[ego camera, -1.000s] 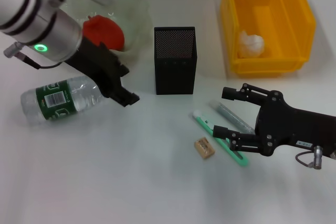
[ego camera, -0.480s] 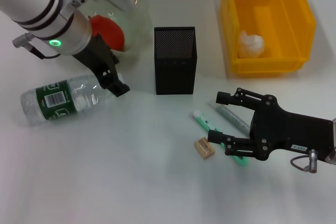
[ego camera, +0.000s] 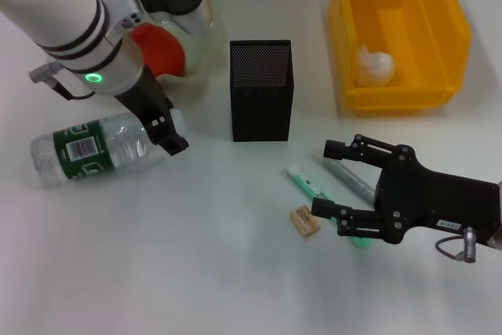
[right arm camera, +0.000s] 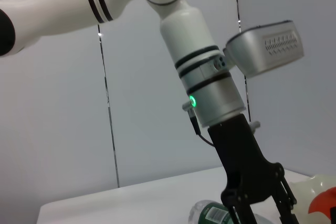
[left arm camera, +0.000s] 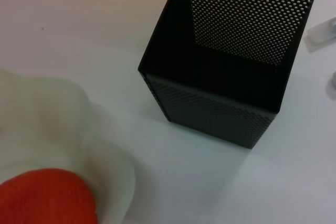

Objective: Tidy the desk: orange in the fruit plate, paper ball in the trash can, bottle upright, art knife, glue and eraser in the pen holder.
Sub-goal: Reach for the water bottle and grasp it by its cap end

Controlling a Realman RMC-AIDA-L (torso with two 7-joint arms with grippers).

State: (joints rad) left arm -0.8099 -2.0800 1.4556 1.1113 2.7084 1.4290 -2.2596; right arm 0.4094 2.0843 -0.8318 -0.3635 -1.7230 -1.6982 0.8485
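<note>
Bottle (ego camera: 90, 149): one, lying on its side on the desk (ego camera: 196, 272), green label up, cap end toward the pen holder (ego camera: 261, 90). Long axis runs roughly left to right, slightly tilted. Your left gripper (ego camera: 169, 132) sits right at the cap end, fingertips low, touching or just short of the neck. Its jaws are apart. Left arm is plainly the nearer one for righting the bottle.

Right gripper (ego camera: 336, 180): jaws spread wide, hovering high over the small items. Between or just beside the fingers lie one art knife (ego camera: 307, 185) and one glue (ego camera: 351, 177) tube, both angled diagonally and roughly parallel, close beside each other. One eraser (ego camera: 305, 221) lies just beside the lower fingertip.

Counts, done already: one orange (ego camera: 159, 50) in the fruit plate (ego camera: 205, 33); one paper ball (ego camera: 374, 65) in the trash can (ego camera: 400, 29).

Pen holder stands upright, and looks empty in the left wrist view.

Judgement: the bottle pickup turns on closing across the neck, square to its long axis.
</note>
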